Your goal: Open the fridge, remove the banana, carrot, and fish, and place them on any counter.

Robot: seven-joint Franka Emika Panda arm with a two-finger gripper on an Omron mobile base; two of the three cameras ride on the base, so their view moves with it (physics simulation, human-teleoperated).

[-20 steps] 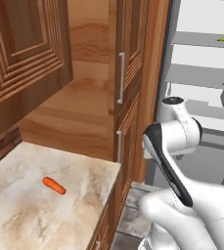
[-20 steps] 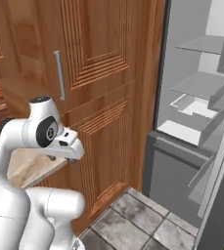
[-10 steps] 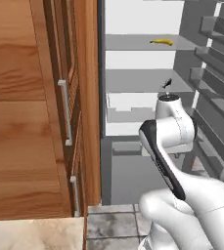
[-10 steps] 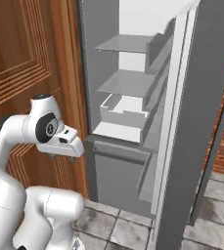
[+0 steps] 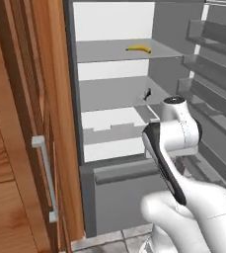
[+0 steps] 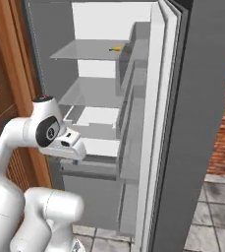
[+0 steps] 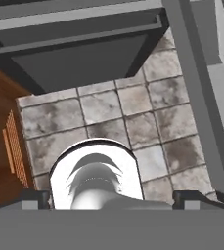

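White and folded, the arm is hanging before the open fridge, its hand aiming down at the floor tiles. The gripper is standing spread wide, holding nothing. The banana is lying on the top shelf.

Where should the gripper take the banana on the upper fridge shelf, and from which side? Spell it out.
Grip the banana across its middle, coming in from the open front of the fridge, just above the shelf. It lies flat, with its length across the shelf, so its thin middle probably suits the open jaws, and the front looks unobstructed.
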